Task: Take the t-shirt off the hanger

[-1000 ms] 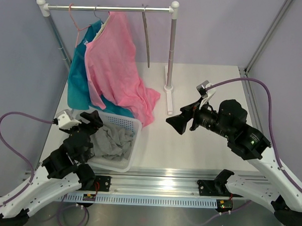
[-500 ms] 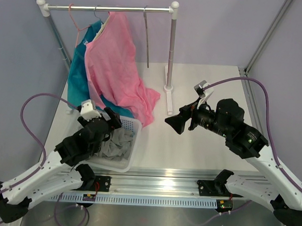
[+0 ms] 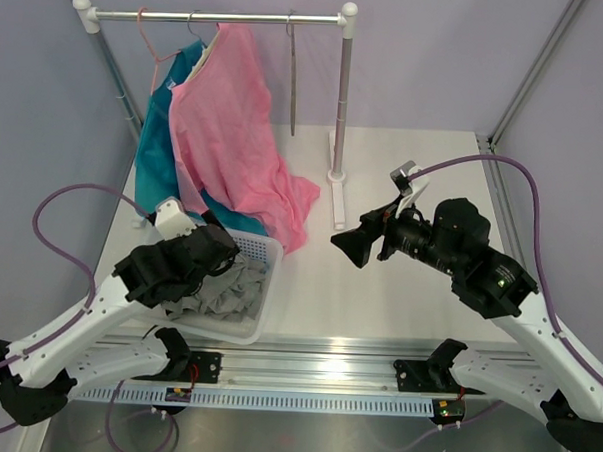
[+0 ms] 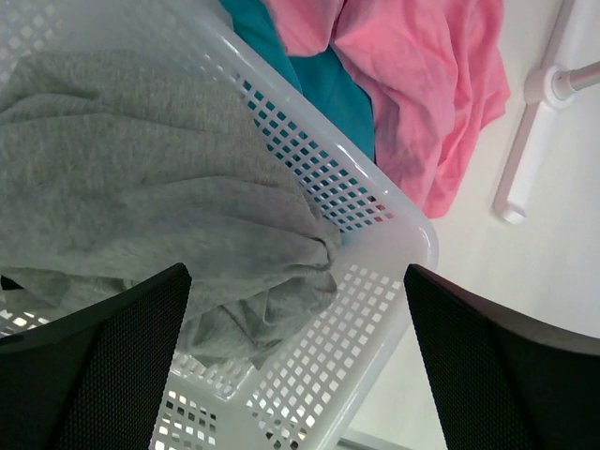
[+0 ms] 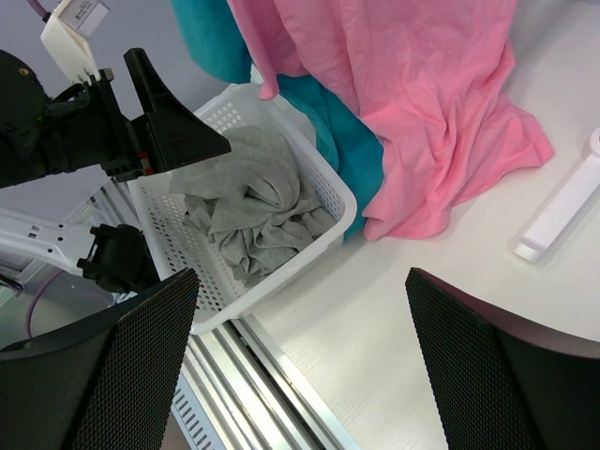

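Observation:
The grey t-shirt [image 3: 234, 283] lies crumpled in a white perforated basket [image 3: 227, 329], off the hanger. It also shows in the left wrist view [image 4: 141, 187] and the right wrist view [image 5: 248, 211]. The thin greyish-brown hanger [image 3: 292, 85] hangs bare and edge-on from the rail [image 3: 215, 18]. My left gripper [image 3: 218, 248] is open and empty just above the shirt and the basket's far side [image 4: 295, 274]. My right gripper [image 3: 353, 246] is open and empty above mid-table, right of the basket [image 5: 300, 277].
A pink garment [image 3: 235, 133] and a teal-blue garment [image 3: 156, 165] hang from the rail and drape onto the table behind the basket. A pink wire hanger [image 3: 149, 44] hangs at the rail's left. The rack's post [image 3: 343, 98] and foot [image 3: 339, 203] stand at centre back.
My left arm has swung right and forward from the basket's left side to above the shirt. The bare hanger has swung slightly toward vertical. The right arm has barely moved.

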